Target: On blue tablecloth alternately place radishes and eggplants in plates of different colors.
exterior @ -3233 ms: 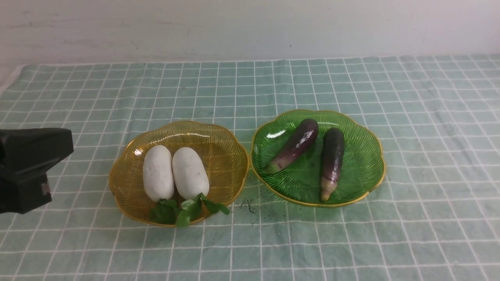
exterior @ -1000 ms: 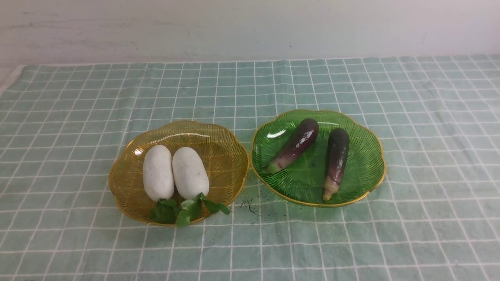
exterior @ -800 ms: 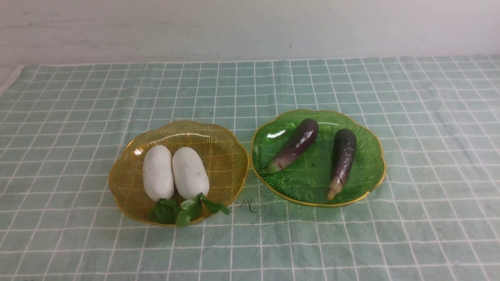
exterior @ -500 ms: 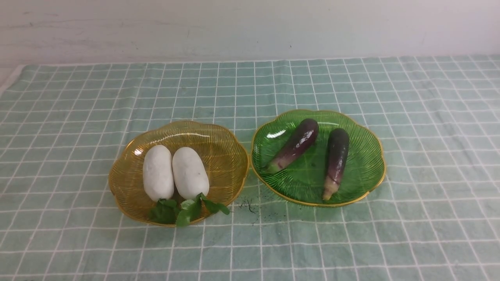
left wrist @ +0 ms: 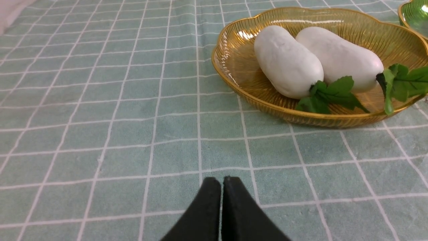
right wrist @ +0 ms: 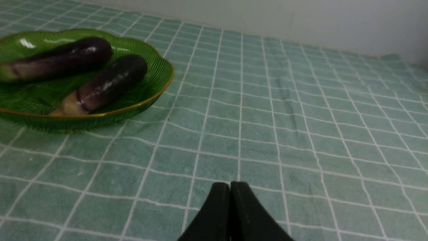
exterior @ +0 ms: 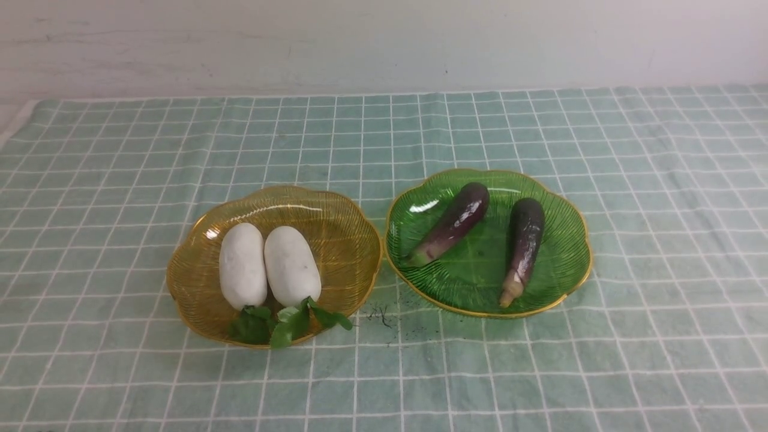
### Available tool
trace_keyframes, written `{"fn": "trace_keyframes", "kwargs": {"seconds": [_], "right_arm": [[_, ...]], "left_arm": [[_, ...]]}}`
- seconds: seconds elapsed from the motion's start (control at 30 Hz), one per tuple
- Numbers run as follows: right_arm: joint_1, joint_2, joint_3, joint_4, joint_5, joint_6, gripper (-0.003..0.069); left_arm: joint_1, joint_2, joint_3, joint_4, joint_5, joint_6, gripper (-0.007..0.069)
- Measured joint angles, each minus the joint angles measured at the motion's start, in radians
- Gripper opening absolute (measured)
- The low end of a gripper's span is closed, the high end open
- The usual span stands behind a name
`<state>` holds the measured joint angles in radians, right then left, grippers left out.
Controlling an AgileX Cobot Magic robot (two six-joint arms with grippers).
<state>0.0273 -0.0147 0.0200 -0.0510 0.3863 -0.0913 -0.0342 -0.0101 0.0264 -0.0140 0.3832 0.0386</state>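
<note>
Two white radishes (exterior: 267, 266) lie side by side in the yellow plate (exterior: 345, 252) on the left; two eggplants (exterior: 489, 240) rest apart in the green plate (exterior: 561, 258) on the right. The left claw (left wrist: 222, 182) and right claw (right wrist: 230, 185) are clenched, holding nothing.

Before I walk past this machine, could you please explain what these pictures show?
The machine is a robot with two arms, each ending in a gripper. One picture looks forward from between the arms; the other two come from cameras on the wrists. On the pale green-blue tablecloth with white grid lines, two plates lie side by side. The amber plate, on the left, holds two white radishes with leafy tops. The green plate holds two dark eggplants. The left gripper and the right gripper are both shut, with nothing held.
</note>
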Motion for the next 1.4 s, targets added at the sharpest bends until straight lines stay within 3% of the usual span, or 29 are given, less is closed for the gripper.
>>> {"fn": "trace_keyframes", "kwargs": {"seconds": [1.4], "right_arm": [[0.0,0.0,0.0,0.0,0.0,0.024,-0.0015]], "left_arm": [[0.0,0.0,0.0,0.0,0.0,0.0,-0.0008]]}}
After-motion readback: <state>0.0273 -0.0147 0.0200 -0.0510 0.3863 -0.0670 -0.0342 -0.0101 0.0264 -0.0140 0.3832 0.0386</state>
